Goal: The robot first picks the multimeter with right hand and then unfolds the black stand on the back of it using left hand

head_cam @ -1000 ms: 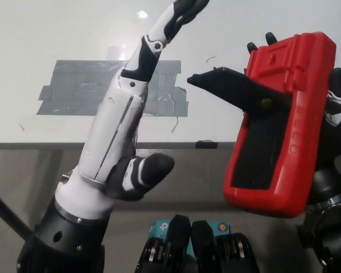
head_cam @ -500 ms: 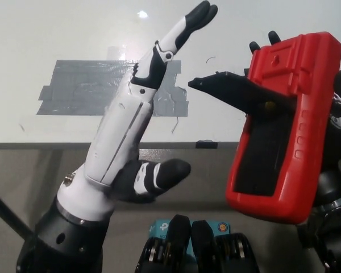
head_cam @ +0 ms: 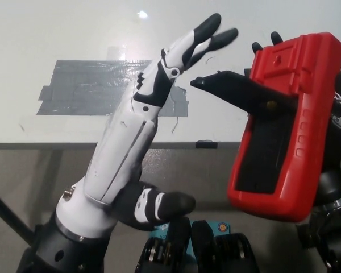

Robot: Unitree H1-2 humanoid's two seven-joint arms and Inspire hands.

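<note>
My black right hand [head_cam: 336, 170] holds the red multimeter [head_cam: 295, 96] upright at the right, its back facing the camera. The black stand [head_cam: 233, 88] on that back is swung out to the left, its free tip pointing toward my left hand. My white left hand [head_cam: 145, 122] reaches up across the middle with fingers apart and stretched out. Its black fingertips [head_cam: 213, 33] hover just above and right of the stand's tip, a small gap between them. The right hand's fingers are mostly hidden behind the meter.
A white table [head_cam: 57, 34] lies beneath, with a patch of grey tape [head_cam: 85, 85] left of centre. The table's front edge [head_cam: 45, 145] runs across the middle of the picture; grey floor lies below it.
My left hand has leaned to the right, bringing its fingertips from up near the picture's top down close to the stand's tip. The multimeter and right hand have barely moved.
</note>
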